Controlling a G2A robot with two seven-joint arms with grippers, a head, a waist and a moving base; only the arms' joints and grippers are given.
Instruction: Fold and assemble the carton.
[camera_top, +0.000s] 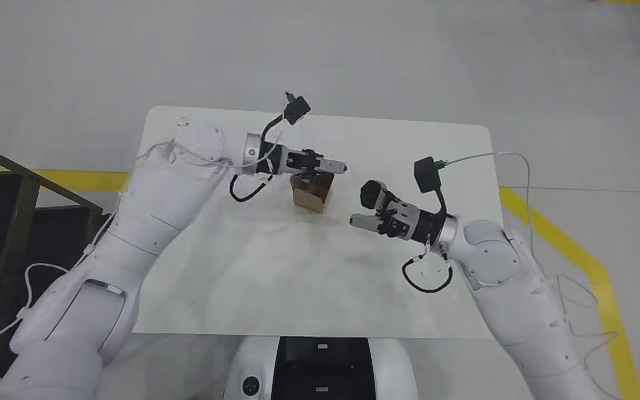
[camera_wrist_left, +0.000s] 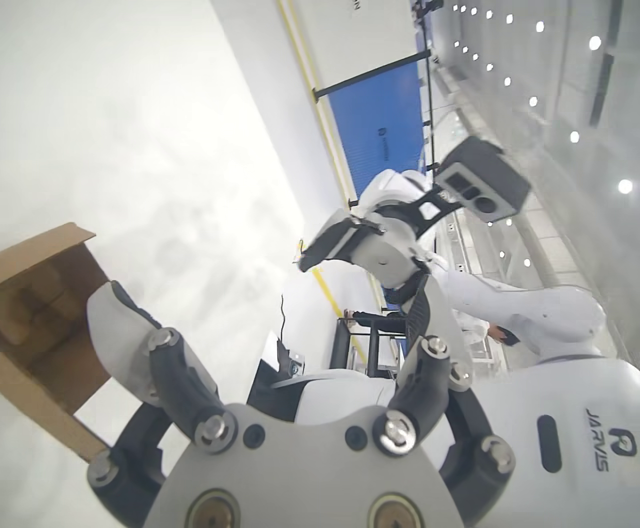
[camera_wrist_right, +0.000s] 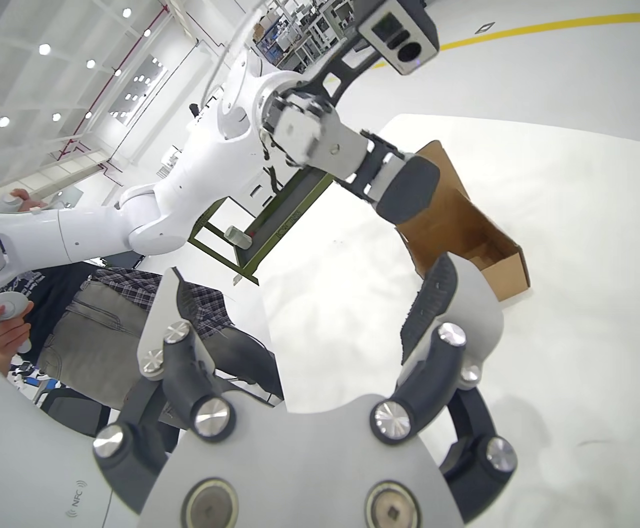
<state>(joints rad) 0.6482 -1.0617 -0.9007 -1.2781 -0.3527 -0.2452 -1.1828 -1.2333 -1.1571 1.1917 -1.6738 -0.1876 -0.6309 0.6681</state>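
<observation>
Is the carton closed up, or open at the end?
Open. The right wrist view looks into the carton through an unclosed end, with brown inner walls showing; the left wrist view shows its hollow inside too.

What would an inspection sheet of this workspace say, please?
Surface: white table, flat.
Job's things: one brown carton, partly formed, one end open.
Clutter: nothing seen.
Grippers: left gripper open, one finger at the carton's open end, contact unclear; right gripper open, apart from the carton.
Cables: black loops at both wrists; thin pale cable off the right arm.
Surroundings: yellow floor line; dark frame beside the table.
</observation>
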